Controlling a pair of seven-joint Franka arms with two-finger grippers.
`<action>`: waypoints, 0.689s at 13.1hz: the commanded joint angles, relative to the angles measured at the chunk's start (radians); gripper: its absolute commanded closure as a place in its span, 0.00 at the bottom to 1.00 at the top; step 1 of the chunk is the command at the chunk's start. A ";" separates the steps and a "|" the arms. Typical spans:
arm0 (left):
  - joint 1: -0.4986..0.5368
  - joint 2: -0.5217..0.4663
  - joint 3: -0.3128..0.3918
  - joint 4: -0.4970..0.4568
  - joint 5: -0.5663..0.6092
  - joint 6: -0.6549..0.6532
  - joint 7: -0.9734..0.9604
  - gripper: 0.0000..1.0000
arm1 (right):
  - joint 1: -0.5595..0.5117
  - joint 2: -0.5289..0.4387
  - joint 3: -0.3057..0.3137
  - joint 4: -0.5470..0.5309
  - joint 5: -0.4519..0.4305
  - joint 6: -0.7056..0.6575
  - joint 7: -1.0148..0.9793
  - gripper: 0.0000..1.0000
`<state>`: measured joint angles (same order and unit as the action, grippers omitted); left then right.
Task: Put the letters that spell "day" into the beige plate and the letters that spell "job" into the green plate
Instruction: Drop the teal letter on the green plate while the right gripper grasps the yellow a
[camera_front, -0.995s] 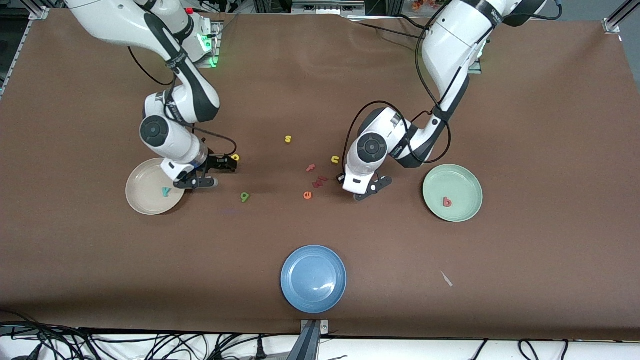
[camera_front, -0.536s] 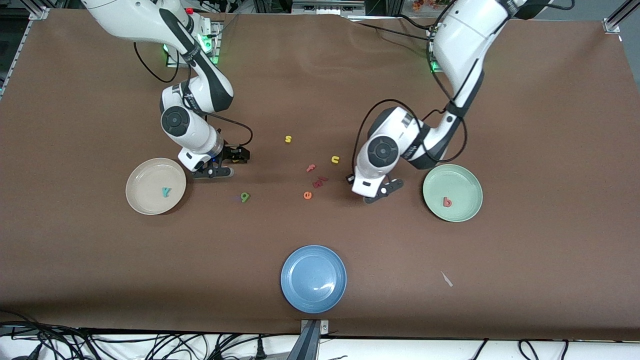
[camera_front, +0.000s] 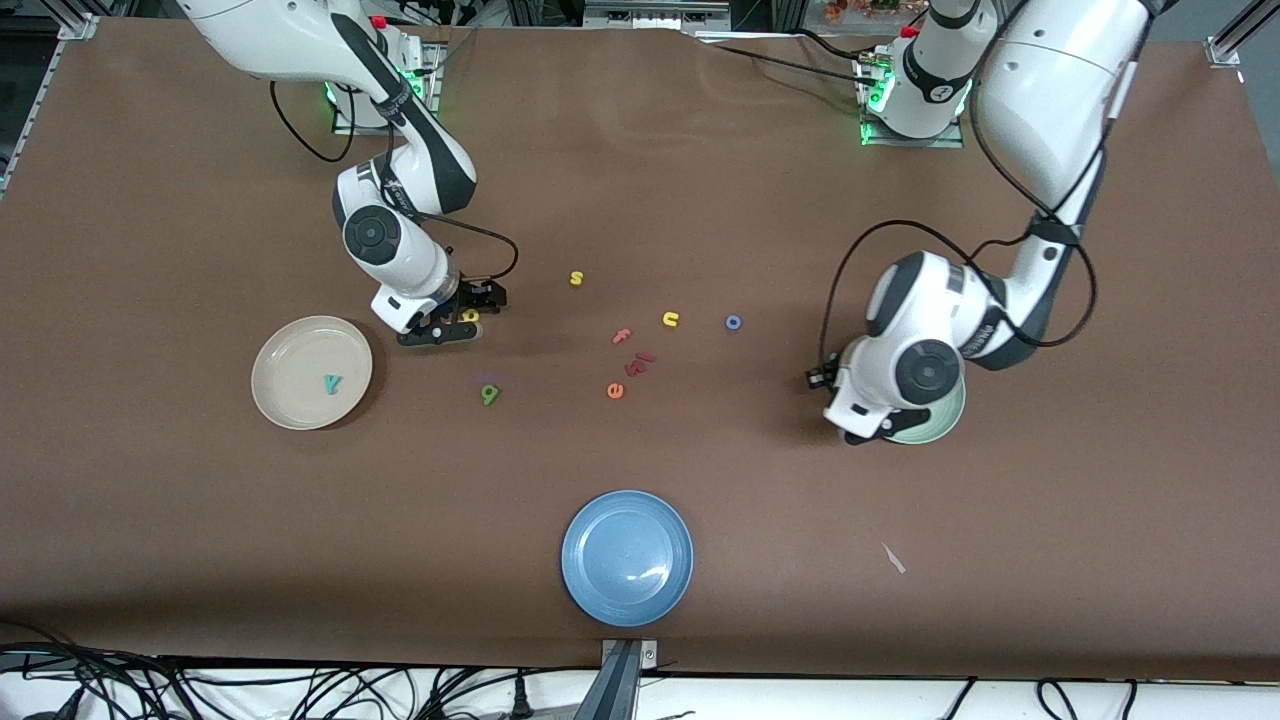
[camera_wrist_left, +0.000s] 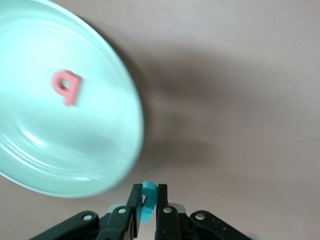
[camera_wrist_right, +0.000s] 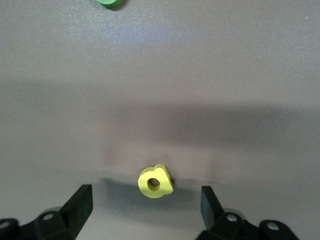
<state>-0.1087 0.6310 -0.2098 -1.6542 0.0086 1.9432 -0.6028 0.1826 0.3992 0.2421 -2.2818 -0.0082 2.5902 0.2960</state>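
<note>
Only the left wrist view shows the teal "j" (camera_wrist_left: 146, 202) gripped by the left claw (camera_wrist_left: 147, 200) beside the green plate (camera_wrist_left: 120, 150); the yellow looped letter (camera_wrist_right: 155, 182) is straddled by the wide right claw (camera_wrist_right: 145, 202).

I see a brown table (camera_front: 640, 180) filling nearly everything. Below its near edge runs a pale floor strip (camera_front: 800, 700) with tangled black cables (camera_front: 200, 690).

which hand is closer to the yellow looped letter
Right. The right hand is open around the yellow looped letter on the table; the left hand holds a teal letter by the green plate.
</note>
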 joint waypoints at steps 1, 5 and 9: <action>0.052 -0.005 -0.005 -0.021 0.024 -0.023 0.134 1.00 | 0.005 -0.008 -0.024 -0.021 -0.053 0.010 0.015 0.14; 0.095 0.021 -0.005 -0.021 0.048 -0.021 0.199 0.43 | 0.006 -0.003 -0.024 -0.021 -0.055 0.008 0.015 0.34; 0.069 0.012 -0.017 -0.018 0.038 -0.023 0.149 0.00 | 0.030 -0.002 -0.024 -0.019 -0.053 0.008 0.054 0.47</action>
<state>-0.0177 0.6562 -0.2150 -1.6750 0.0249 1.9307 -0.4222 0.1845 0.3994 0.2201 -2.2904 -0.0474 2.5901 0.3061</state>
